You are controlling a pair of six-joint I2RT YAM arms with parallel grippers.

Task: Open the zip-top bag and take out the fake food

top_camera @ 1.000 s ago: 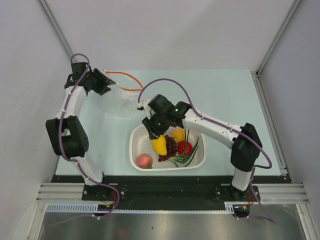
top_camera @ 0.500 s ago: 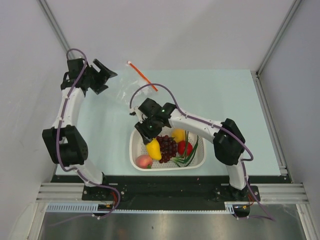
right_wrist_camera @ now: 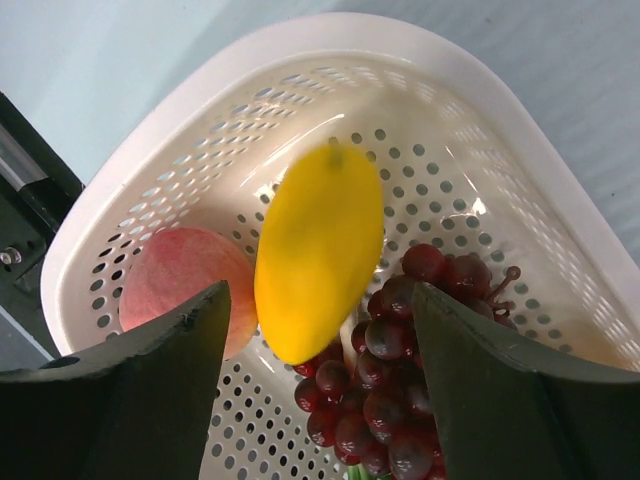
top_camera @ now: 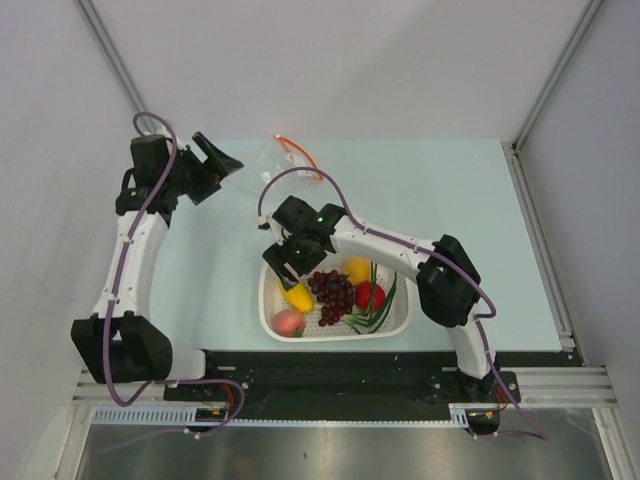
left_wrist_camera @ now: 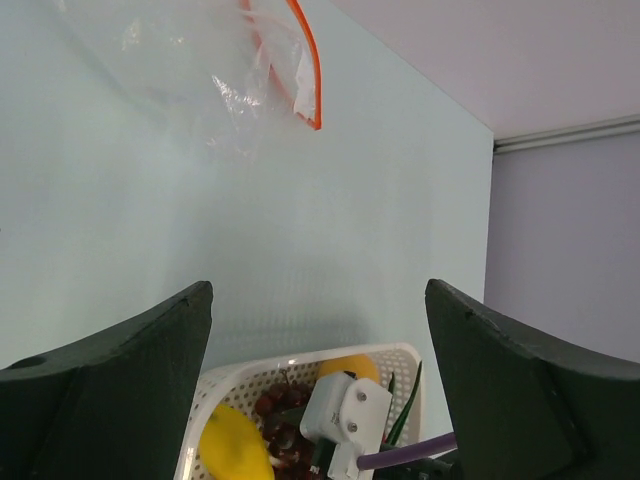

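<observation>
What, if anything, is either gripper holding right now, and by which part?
Nothing is held. The left gripper is open, clear of the zip-top bag. The right gripper is open, its fingers not touching the yellow piece over the basket.

In my left wrist view the top edge cuts off the zip-top bag (left_wrist_camera: 195,55), and in my right wrist view the yellow piece (right_wrist_camera: 318,255) looks blurry around its edges.

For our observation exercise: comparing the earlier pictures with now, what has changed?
The bag moved right, away from the left gripper, now open. The right gripper, open, and the yellow piece beneath it shifted left. The basket, grapes and peach stayed.
</observation>
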